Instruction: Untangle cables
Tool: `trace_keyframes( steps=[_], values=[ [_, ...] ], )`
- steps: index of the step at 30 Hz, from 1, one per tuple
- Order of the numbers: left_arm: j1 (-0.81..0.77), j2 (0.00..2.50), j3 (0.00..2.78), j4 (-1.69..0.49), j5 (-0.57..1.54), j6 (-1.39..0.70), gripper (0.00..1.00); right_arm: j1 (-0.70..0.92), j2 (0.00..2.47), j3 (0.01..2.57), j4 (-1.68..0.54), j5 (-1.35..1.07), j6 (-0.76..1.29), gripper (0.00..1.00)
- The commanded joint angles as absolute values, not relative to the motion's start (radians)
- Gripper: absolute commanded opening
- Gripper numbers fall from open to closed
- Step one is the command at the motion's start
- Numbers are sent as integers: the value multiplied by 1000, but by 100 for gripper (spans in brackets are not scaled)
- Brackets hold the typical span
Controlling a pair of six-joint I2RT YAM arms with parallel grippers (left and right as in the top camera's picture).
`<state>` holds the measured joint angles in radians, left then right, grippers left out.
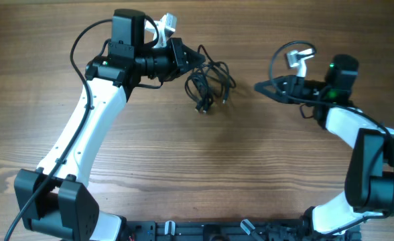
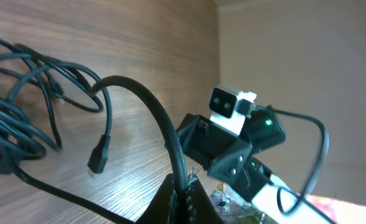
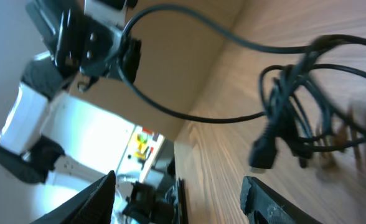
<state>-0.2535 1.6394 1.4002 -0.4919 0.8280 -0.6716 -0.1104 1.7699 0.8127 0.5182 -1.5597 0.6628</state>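
- L jaws pinch a strand at 11 o'clock of the cables (image 1: pixel 209 82); a pull may drag the whole knot tighter.
- R jaws spread, empty, at 3 o'clock: nothing anchors it.

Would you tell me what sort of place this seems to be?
Most likely a robotics lab bench: a left arm and a right arm work at a wooden table, tangled black cables sit between them, and a plain beige wall stands behind.
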Motion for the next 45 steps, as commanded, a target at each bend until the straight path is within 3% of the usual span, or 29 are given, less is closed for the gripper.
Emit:
trace_keyframes(
  steps=[1, 7, 14, 24, 34, 39, 45],
  values=[
    [-257, 1605, 1422, -494, 791, -757, 4, -22, 1769, 824, 524, -1610, 580, 67],
    [-257, 1605, 1422, -550, 793, -1087, 4, 98, 1769, 824, 524, -1386, 568, 66],
    [-257, 1604, 1422, -575, 796, -1121, 4, 192, 1769, 824, 517, -1124, 448, 61],
    [-257, 1605, 1422, -581, 838, -1134, 4, 354, 1769, 824, 448, -759, 255, 64],
    [-237, 1605, 1422, -581, 860, -1133, 4, 374, 1769, 824, 447, -627, 253, 64],
    [-216, 1605, 1422, -586, 868, -1131, 4, 321, 1725, 824, 520, -871, 253, 70],
    [-200, 1605, 1422, -585, 901, -1130, 4, 270, 1686, 824, 516, -945, 253, 72]
  ],
)
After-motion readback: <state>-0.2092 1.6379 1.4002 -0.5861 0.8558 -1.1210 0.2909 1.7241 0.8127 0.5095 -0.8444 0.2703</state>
